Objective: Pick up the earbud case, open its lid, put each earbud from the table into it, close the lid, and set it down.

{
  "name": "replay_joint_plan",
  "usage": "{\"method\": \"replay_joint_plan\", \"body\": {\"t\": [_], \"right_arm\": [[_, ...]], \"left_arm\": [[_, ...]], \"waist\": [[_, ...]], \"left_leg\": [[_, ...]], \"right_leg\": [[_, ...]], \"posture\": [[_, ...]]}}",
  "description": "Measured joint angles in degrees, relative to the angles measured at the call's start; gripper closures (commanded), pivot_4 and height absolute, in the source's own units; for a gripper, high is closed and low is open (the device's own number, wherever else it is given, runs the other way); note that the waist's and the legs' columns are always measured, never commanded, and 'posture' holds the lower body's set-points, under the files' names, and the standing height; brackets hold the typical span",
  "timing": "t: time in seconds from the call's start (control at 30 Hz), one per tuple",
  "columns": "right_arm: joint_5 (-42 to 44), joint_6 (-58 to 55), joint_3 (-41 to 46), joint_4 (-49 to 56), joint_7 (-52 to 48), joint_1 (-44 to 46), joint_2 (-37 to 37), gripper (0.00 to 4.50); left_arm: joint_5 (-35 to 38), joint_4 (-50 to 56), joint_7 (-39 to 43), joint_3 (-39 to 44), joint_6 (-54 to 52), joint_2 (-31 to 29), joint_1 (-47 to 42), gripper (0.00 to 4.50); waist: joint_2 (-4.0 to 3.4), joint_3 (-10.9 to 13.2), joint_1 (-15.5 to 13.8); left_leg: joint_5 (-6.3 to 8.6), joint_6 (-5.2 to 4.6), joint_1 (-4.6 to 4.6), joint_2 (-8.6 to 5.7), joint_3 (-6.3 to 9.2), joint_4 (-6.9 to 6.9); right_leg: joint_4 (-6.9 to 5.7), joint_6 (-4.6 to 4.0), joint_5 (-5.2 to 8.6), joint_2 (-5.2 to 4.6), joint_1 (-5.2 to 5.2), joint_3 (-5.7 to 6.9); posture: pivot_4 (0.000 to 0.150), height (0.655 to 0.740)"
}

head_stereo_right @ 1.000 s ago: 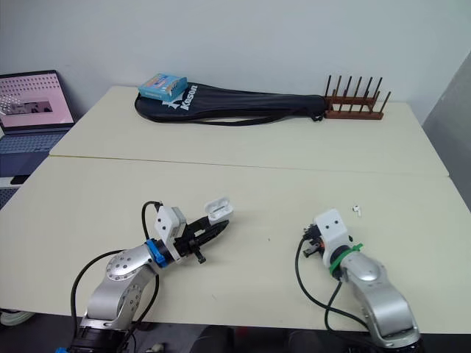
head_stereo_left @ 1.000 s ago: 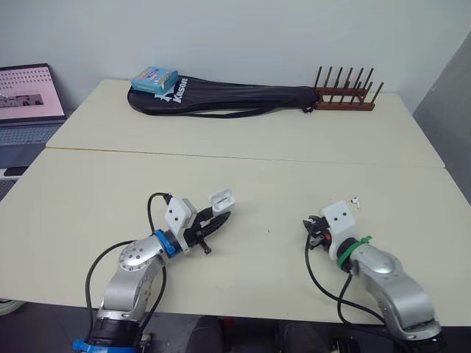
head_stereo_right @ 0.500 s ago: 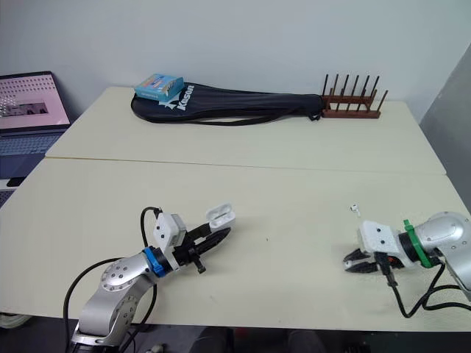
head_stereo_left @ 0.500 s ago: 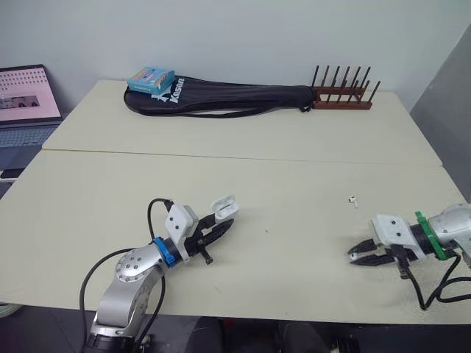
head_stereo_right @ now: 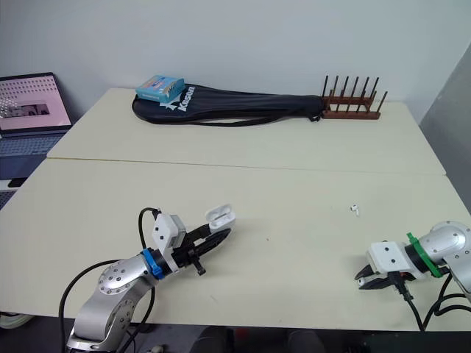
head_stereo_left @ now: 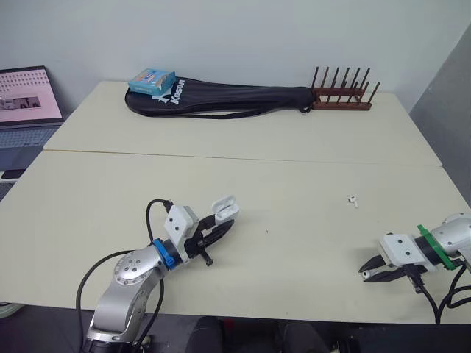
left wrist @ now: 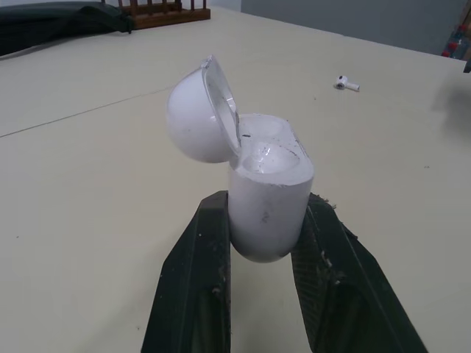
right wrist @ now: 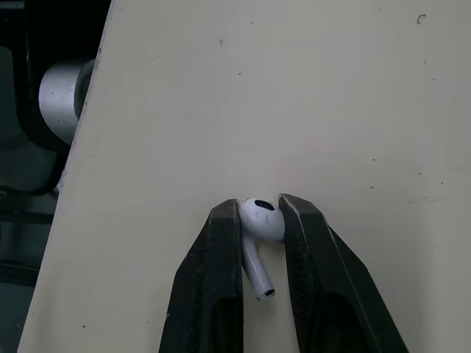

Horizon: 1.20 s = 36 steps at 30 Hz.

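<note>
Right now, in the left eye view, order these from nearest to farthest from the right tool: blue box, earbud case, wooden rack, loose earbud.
1. loose earbud, just ahead of the right tool
2. earbud case, held by the left tool
3. wooden rack, far right
4. blue box, far left

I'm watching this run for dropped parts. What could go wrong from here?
The right gripper pinches the earbud by its head at the very fingertips, near the table's edge; a slip could send it off the table.
The left gripper holds the open earbud case low on its body, so pressing the earbud in might tilt the case.
</note>
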State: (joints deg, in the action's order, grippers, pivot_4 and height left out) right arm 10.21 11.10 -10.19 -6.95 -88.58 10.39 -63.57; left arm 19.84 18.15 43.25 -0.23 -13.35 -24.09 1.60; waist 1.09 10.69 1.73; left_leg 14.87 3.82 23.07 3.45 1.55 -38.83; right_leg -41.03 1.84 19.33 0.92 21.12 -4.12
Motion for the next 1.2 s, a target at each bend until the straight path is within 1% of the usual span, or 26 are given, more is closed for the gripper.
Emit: {"method": "replay_joint_plan", "body": {"t": [0.03,0.07,0.13,0.2,0.33,0.43,0.5,0.63,0.77,0.87,0.97,1.2], "right_arm": [[-0.1,0.5,-0.2,-0.5,0.0,0.2,0.0,3.37],[-0.1,0.9,-0.3,-0.9,-0.1,0.3,0.0,3.13],[-0.2,1.5,-0.4,-1.5,-0.1,0.4,0.0,2.45],[-0.4,2.4,-0.4,-1.9,0.0,0.5,0.0,1.86],[-0.2,0.5,-0.2,-0.4,0.3,0.5,0.0,1.82],[0.2,-3.8,0.9,3.3,1.3,0.1,-1.2,1.82],[1.2,-9.0,4.1,9.7,2.5,-1.8,-4.5,1.82],[1.1,-20.1,10.7,22.7,6.2,-6.8,-10.6,1.82],[-3.6,-32.9,11.3,35.2,12.7,-11.3,-12.3,1.82],[-6.0,-38.6,9.9,40.4,15.8,-11.8,-12.4,1.82],[-7.6,-41.5,7.3,41.0,17.6,-11.8,-12.3,1.82],[-10.2,-42.3,2.7,39.2,19.3,-9.3,-10.7,1.82]], "left_arm": [[0.0,0.0,0.0,0.0,0.0,-0.1,0.0,3.75],[0.1,0.0,-0.1,0.0,0.0,-0.2,0.0,3.75],[0.1,0.0,-0.1,0.0,0.0,-0.3,0.0,3.75],[0.1,0.1,-0.1,0.0,0.0,-0.3,0.0,3.75],[0.1,0.5,-0.1,0.0,0.0,-0.4,0.1,3.75],[0.1,0.5,-0.1,-0.1,0.0,-0.4,0.1,3.75],[0.1,0.4,-0.1,-0.4,0.0,-0.4,0.1,3.75],[0.0,0.3,-0.3,-0.7,0.0,-0.4,0.2,3.75],[-0.2,0.2,-0.9,-1.2,0.0,-0.2,0.2,3.75],[-0.7,0.2,-1.4,-2.2,0.0,0.3,0.3,3.75],[-0.8,0.1,-1.5,-2.9,0.1,0.5,0.3,3.75],[-0.9,-0.1,-1.7,-2.9,0.1,0.7,0.5,3.75]], "waist": [[0.0,0.0,0.0],[0.0,0.0,0.0],[0.03,0.0,0.0],[0.04,0.0,0.0],[0.03,0.0,0.1],[-0.07,0.1,0.1],[-0.24,0.1,-0.1],[-0.22,0.1,-0.1],[-0.22,0.1,-0.1],[-0.2,0.1,-0.1],[-0.19,0.1,-0.1],[-0.18,0.1,0.0]], "left_leg": [[0.0,0.0,-0.05,0.0,0.0,0.0],[0.0,0.0,-0.08,0.0,-0.01,0.0],[0.0,0.0,-0.17,0.02,-0.03,0.0],[0.0,0.0,-0.3,0.02,-0.03,-0.01],[0.0,0.0,-0.35,0.03,-0.06,-0.01],[0.0,0.0,-0.22,0.01,-0.05,0.0],[0.0,0.0,-0.03,-0.01,-0.05,0.02],[0.01,0.01,-0.04,0.05,0.02,0.11],[0.0,0.02,-0.04,0.03,-0.03,0.1],[0.0,0.02,-0.04,0.03,-0.09,0.06],[0.0,0.01,-0.05,0.02,-0.11,0.05],[0.0,0.01,-0.03,0.03,-0.11,0.07]], "right_leg": [[0.0,0.0,0.0,0.0,-0.05,-0.01],[0.0,0.0,0.0,0.0,-0.08,-0.01],[0.0,0.01,0.0,0.01,-0.16,-0.03],[0.03,0.04,0.02,0.01,-0.31,-0.03],[0.04,0.06,0.04,0.01,-0.36,-0.07],[0.03,0.02,0.01,0.01,-0.22,-0.07],[0.0,0.01,0.01,-0.02,-0.01,-0.07],[0.02,0.01,0.01,0.0,-0.01,0.01],[0.02,0.07,0.05,-0.01,0.02,-0.04],[0.05,0.24,0.14,-0.01,0.02,-0.09],[0.05,0.25,0.15,-0.01,0.03,-0.11],[0.05,0.23,0.14,0.0,0.07,-0.1]], "posture": [[0.15,0.6925],[0.15,0.6925],[0.15,0.6925],[0.15,0.6925],[0.15,0.6925],[0.15,0.6925],[0.15,0.6925],[0.15,0.6925],[0.15,0.6925],[0.15,0.6925],[0.15,0.6925],[0.15,0.6925]]}}
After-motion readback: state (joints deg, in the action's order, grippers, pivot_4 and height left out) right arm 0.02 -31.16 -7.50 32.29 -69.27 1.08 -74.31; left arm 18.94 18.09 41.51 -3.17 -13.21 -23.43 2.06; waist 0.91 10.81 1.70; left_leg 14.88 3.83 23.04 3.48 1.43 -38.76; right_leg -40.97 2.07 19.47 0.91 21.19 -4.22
